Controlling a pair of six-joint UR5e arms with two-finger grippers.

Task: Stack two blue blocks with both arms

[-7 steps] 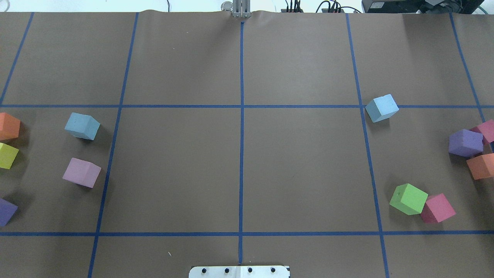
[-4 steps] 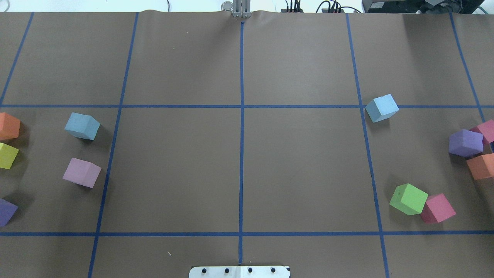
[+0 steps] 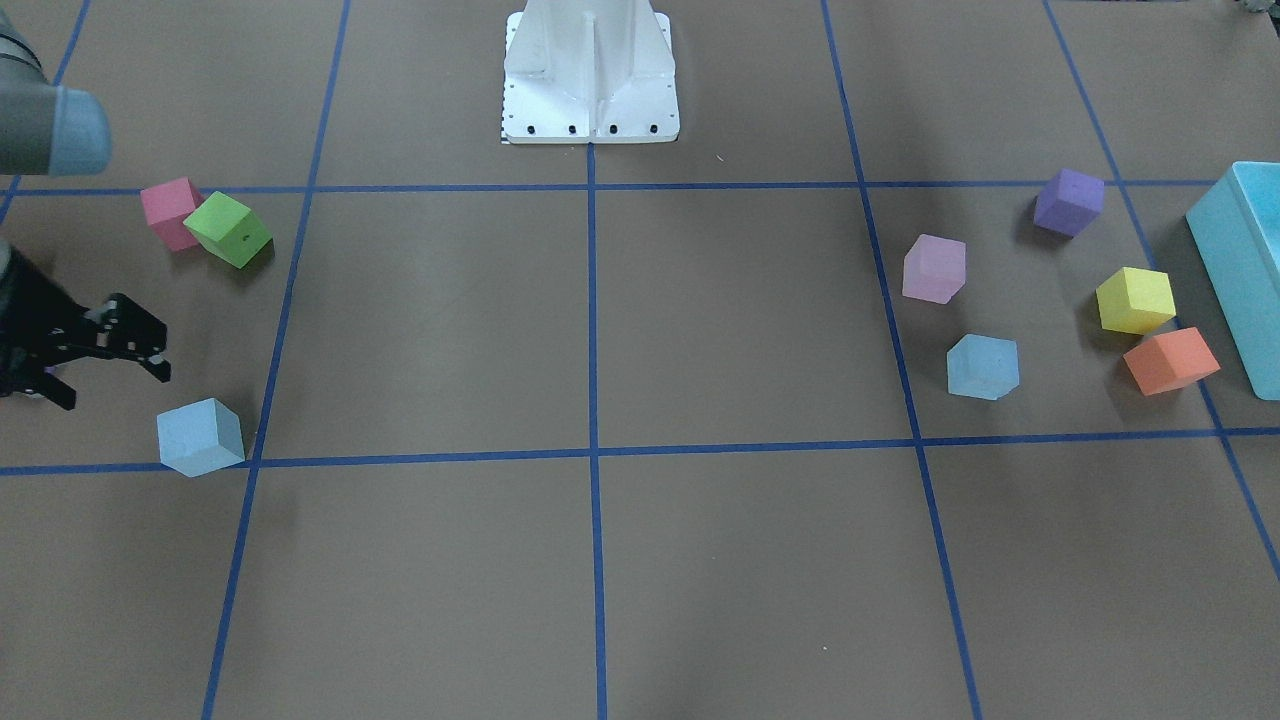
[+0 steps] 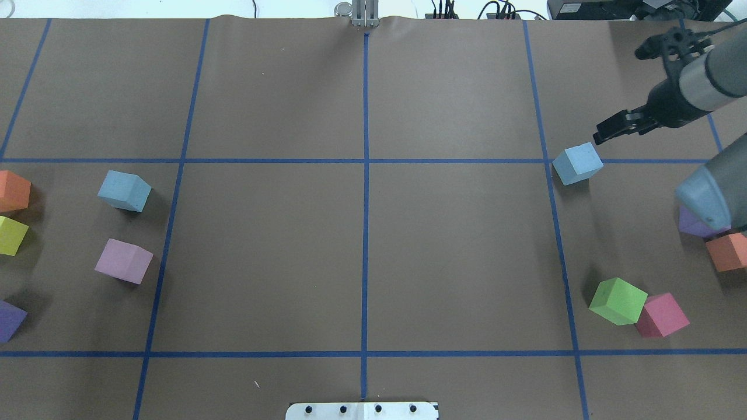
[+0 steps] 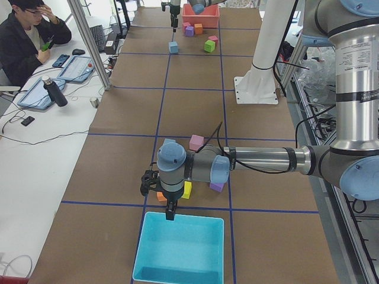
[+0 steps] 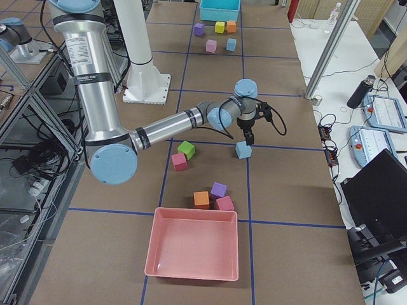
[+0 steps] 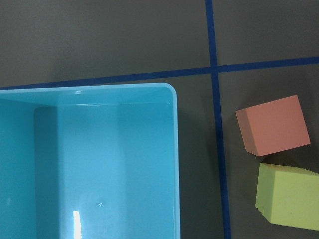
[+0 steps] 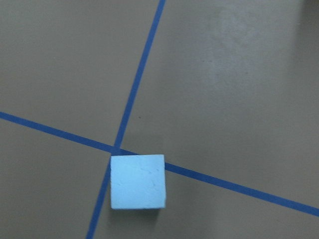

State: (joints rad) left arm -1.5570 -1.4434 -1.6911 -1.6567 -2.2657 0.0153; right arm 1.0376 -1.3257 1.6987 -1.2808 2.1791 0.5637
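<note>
One blue block (image 4: 578,163) sits on a tape crossing at the right. It also shows in the front view (image 3: 200,437) and low in the right wrist view (image 8: 138,181). The other blue block (image 4: 124,191) sits at the left, beside a lilac cube (image 4: 124,261). My right gripper (image 4: 607,131) hangs open and empty just above and beside the right block, as the front view (image 3: 112,385) shows too. My left gripper (image 5: 170,214) shows only in the left side view, over the teal box's rim. I cannot tell whether it is open.
The teal box (image 3: 1240,260) stands at the table's left end, with orange (image 7: 273,124) and yellow (image 7: 289,196) cubes beside it. Green (image 4: 617,300) and pink (image 4: 662,315) cubes lie near the right block. A salmon tray (image 6: 194,251) stands at the right end. The white pedestal (image 3: 590,70) is at the centre.
My right arm has come into the overhead view from the right, and its gripper now hangs by the right blue block. Its elbow now partly covers the purple cube. No block has moved.
</note>
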